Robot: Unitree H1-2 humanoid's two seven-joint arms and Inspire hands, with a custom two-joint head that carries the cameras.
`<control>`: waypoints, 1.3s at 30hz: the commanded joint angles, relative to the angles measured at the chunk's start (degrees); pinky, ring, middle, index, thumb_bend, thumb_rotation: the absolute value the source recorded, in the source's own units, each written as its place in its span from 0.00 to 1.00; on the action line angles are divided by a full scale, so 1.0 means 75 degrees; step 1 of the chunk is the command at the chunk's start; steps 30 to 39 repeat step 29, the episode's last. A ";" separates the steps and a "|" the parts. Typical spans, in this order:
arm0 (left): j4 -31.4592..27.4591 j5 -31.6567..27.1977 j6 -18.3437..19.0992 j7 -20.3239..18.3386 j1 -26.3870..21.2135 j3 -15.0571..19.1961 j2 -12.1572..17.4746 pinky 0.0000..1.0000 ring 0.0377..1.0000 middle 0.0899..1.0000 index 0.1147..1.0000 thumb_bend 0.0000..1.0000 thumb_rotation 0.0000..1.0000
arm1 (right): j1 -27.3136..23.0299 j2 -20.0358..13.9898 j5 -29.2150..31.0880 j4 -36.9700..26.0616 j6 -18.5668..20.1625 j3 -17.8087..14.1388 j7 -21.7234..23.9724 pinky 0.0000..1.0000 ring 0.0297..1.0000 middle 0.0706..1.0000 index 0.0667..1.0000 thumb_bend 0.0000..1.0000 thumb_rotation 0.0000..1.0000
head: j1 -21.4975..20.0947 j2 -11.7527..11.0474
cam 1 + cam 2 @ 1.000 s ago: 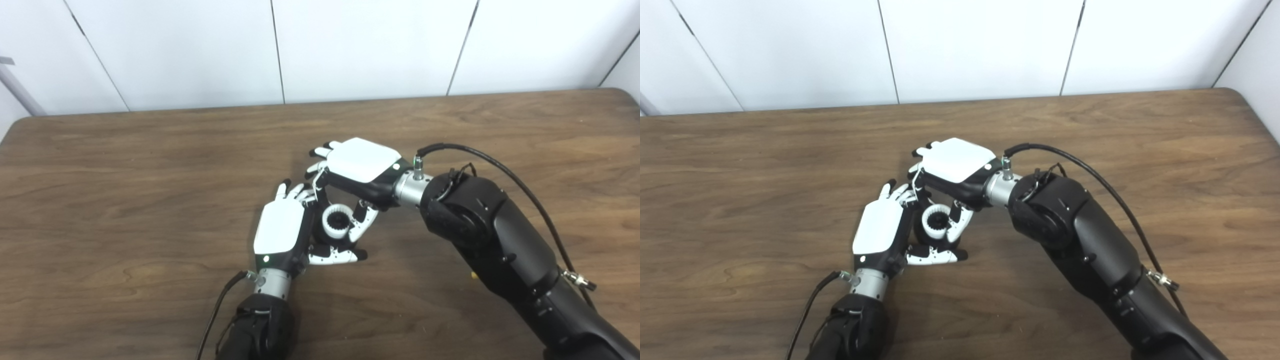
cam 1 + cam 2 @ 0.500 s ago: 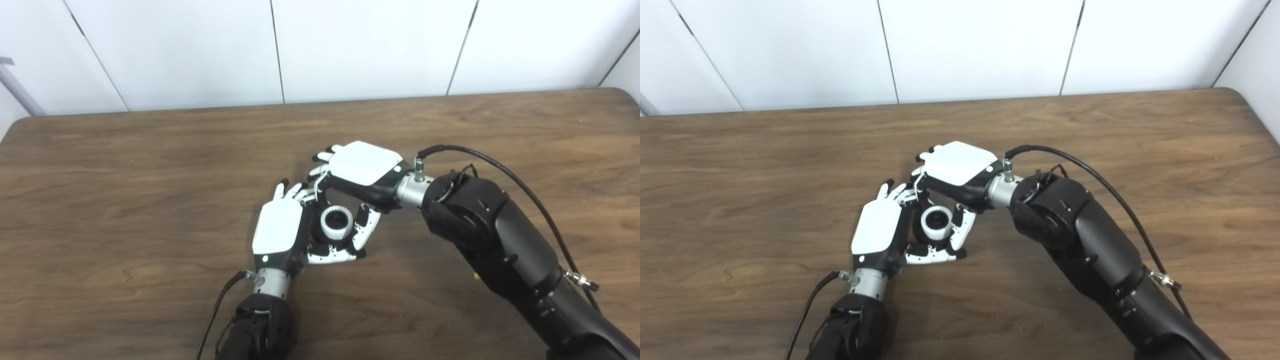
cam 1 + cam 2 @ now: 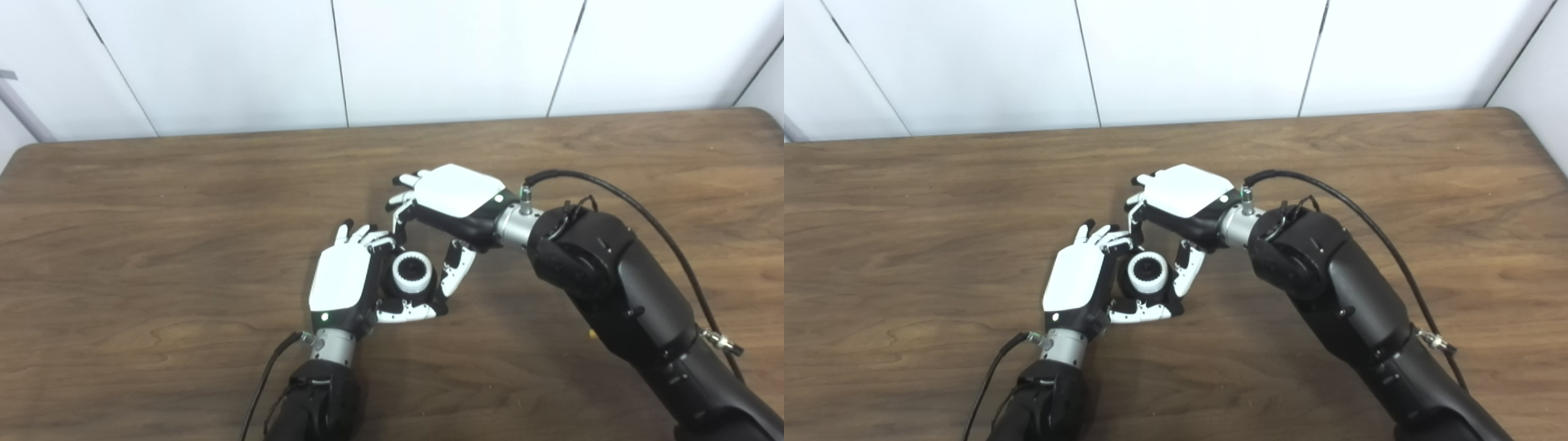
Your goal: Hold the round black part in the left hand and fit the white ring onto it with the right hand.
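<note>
My left hand [image 3: 342, 283] lies palm down on the table, shut on the round black part [image 3: 390, 283]. The white ring [image 3: 411, 274] sits on top of the black part, with dark toothed material showing through its hole. It also shows in the right eye view [image 3: 1146, 274]. My right hand [image 3: 452, 195] hovers just behind and right of the ring, palm down, with its fingers apart and holding nothing. Its thumb [image 3: 456, 269] hangs beside the ring, a small gap away. The lower side of the black part is hidden by my left hand.
The brown wooden table [image 3: 153, 233] runs to a white panelled wall at the back. A black cable [image 3: 618, 205] loops over my right forearm. No other loose objects are in view.
The white ring has dropped lower onto the black part in my left hand. My right hand has let go of it and drawn back to the right.
</note>
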 commanded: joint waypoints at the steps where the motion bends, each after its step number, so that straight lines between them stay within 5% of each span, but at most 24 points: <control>1: 0.0332 0.0032 0.0045 0.0054 0.0152 -0.0187 -0.0298 1.00 0.88 0.76 0.42 0.52 0.05 | -0.0369 0.0030 0.0125 -0.0297 0.0036 -0.0179 -0.0139 0.99 0.99 0.87 0.60 1.00 0.24 | 0.0009 0.0011; 17: 0.0457 -0.0062 -0.0017 0.0132 0.0074 -0.0095 -0.0226 1.00 0.88 0.74 0.42 0.52 0.05 | -0.0439 -0.0228 0.0343 -0.0459 0.0173 -0.0553 -0.0159 0.97 0.99 0.83 0.61 1.00 0.26 | 0.0080 -0.0114; 26: 0.0168 -0.0244 0.0137 -0.0504 0.0037 -0.0021 0.0009 1.00 0.90 0.78 0.43 0.52 0.07 | -0.0321 -0.0458 0.0330 -0.0621 0.0250 -0.0836 -0.0154 0.98 0.99 0.84 0.62 1.00 0.29 | 0.0079 -0.0192; 27: 0.0158 -0.0231 0.0138 -0.0519 0.0029 -0.0018 0.0031 1.00 0.90 0.80 0.53 0.76 0.12 | -0.0303 -0.0450 0.0313 -0.0641 0.0281 -0.0851 -0.0127 0.98 0.99 0.84 0.62 1.00 0.29 | 0.0079 -0.0203; 29: 0.0180 -0.0120 0.0157 -0.0511 -0.0008 -0.0038 0.0075 1.00 0.91 0.81 0.60 0.91 0.16 | -0.0253 -0.0438 0.0317 -0.0678 0.0332 -0.0885 -0.0105 0.97 1.00 0.84 0.62 1.00 0.28 | 0.0087 -0.0217; 39: 0.0180 -0.0120 0.0157 -0.0511 -0.0008 -0.0038 0.0075 1.00 0.91 0.81 0.60 0.91 0.16 | -0.0253 -0.0438 0.0317 -0.0678 0.0332 -0.0885 -0.0105 0.97 1.00 0.84 0.62 1.00 0.28 | 0.0087 -0.0217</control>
